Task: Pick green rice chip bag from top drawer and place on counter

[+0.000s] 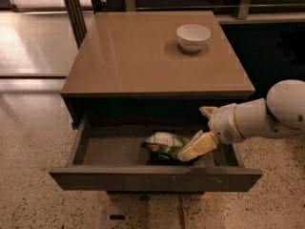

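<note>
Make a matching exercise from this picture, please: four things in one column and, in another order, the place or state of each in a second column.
Things:
1. white bowl
2. green rice chip bag
3. top drawer
4. hand

Places or states:
A. pulled open
B. reaching into the drawer, next to the bag
C. standing on the counter, near a back corner
D. lying on the drawer floor

Pairs: 1-C, 2-D, 3-A, 4-B

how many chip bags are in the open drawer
1. The bag lies on the drawer floor, right of centre. The gripper is inside the drawer at the bag's right edge and could hide another.
</note>
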Controlling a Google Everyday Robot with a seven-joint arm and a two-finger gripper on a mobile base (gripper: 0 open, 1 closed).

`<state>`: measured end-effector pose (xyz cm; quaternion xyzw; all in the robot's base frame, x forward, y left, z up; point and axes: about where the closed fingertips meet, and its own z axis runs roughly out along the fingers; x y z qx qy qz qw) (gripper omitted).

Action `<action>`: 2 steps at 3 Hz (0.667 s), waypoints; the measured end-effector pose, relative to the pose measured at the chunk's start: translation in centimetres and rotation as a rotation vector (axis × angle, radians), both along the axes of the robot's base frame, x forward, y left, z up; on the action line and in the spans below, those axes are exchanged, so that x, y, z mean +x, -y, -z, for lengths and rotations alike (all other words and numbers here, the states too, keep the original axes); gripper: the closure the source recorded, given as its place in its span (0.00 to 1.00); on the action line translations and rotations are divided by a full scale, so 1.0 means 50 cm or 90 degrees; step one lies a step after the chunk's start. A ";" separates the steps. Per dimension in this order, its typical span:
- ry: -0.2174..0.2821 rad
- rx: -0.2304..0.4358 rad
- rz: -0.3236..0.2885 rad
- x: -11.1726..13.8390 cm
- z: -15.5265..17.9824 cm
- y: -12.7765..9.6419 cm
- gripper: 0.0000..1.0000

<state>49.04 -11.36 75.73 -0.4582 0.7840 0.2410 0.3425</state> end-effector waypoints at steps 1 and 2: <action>0.002 0.005 0.021 0.009 0.020 0.008 0.00; -0.010 0.012 0.023 0.038 0.069 0.008 0.00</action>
